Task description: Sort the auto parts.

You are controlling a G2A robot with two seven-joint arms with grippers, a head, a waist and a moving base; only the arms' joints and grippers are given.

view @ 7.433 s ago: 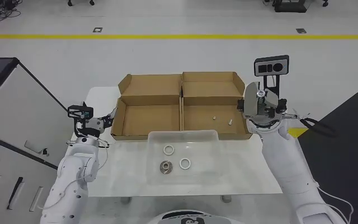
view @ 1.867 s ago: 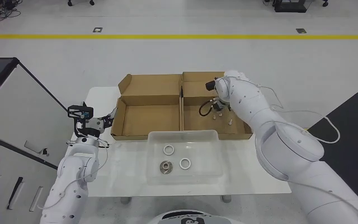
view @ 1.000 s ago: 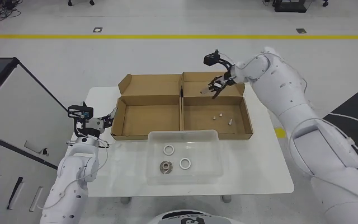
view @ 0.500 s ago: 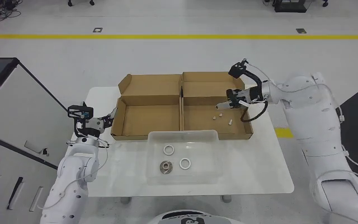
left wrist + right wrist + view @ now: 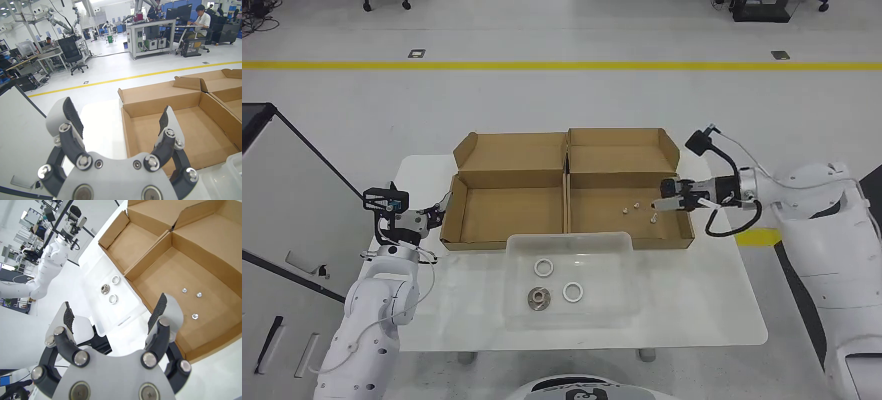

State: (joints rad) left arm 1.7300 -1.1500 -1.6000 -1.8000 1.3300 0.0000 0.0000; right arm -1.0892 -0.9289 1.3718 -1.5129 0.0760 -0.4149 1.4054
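While your right gripper [image 5: 666, 204] hangs over the right-hand side of the right box [image 5: 602, 228], its fingers [image 5: 164, 306] stand spread wide with nothing between them. Three small metal fasteners [image 5: 636, 206] lie loose on that box's floor. Two of them sit close together and the third [image 5: 194, 316] lies a little apart, nearest the gripper. From above you see this third one just beside the fingertips; in the right wrist view all three lie below and beyond the gripper, and none touches it.

Your left gripper [image 5: 436, 215] sits off the left end of the left box [image 5: 507, 215], near its outer wall. Its fingers [image 5: 71, 115] are likewise spread apart and hold nothing, and that box's floor shows bare cardboard.

On the robot's side of both boxes, with its far rim close against their walls, you have a clear tray [image 5: 567, 239] on the white table [image 5: 712, 300]. Two pale rings [image 5: 543, 267] and a metal flanged hub [image 5: 537, 297] lie in it, the hub between the rings in the right wrist view. All three are well apart from either gripper.
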